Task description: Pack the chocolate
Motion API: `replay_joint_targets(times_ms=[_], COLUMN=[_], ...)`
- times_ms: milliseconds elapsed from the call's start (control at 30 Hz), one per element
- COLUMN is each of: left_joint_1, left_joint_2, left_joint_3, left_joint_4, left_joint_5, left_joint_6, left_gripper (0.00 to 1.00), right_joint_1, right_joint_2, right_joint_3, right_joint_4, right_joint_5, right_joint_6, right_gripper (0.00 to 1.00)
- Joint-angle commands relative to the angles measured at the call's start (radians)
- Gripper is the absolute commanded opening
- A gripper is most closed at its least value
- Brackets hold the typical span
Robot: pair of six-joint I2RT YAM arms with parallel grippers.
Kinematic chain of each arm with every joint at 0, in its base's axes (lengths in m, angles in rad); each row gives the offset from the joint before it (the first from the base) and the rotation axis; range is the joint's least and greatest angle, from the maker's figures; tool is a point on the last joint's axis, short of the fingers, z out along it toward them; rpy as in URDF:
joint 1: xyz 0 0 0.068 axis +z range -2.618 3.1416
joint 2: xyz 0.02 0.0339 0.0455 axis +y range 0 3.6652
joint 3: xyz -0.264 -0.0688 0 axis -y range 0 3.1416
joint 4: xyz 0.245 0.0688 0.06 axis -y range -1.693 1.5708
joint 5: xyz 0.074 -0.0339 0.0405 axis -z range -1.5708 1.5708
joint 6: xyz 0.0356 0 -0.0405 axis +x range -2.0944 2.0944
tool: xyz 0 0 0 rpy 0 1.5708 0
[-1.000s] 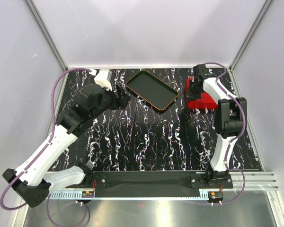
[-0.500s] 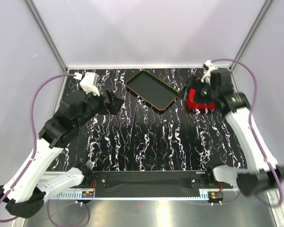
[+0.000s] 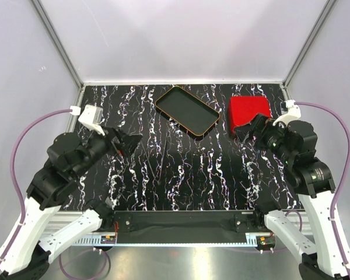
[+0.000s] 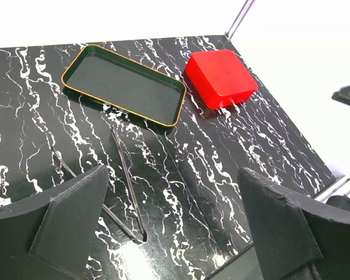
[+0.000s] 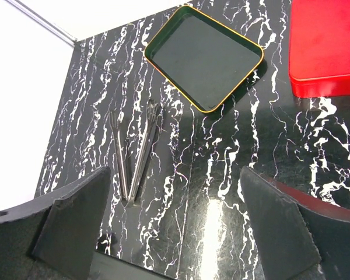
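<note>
heads up, left claw (image 3: pixel 128 141) and right claw (image 3: pixel 252 128) both hang spread and empty, so a careless swing could knock the tongs (image 5: pixel 134 154) near the tray (image 3: pixel 186 109).

**Tray (image 5: pixel 204 58), red box (image 5: pixel 326 49), tongs (image 5: pixel 137 154) beneath wide-spread right gripper (image 5: pixel 174 198)**

At top, dark oblong tray with orange rim. Just right of it, red box cut by the frame edge. Left of centre, metal tongs flat on the veined black table (image 5: pixel 221 175), apart from the tray. Fingers (image 5: pixel 70 227) at both bottom corners, gripping nothing.
</note>
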Motion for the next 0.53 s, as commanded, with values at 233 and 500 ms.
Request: replay_joint_targets(times_ms=[233, 500], left_joint_1=[0.000, 0.000], left_joint_2=[-0.062, -0.061], left_joint_3=[-0.030, -0.028], left_joint_4=[0.040, 0.038], left_joint_5=[0.023, 0.013], left_joint_6=[0.017, 0.019], left_gripper=[0.99, 0.99], right_joint_1=[-0.002, -0.002], right_joint_2=[0.022, 0.025], right_joint_3=[0.059, 0.044], right_joint_4=[0.026, 0.018], right_joint_5=[0.046, 0.051], right_joint_6=[-0.032, -0.053], right_gripper=[1.00, 1.00])
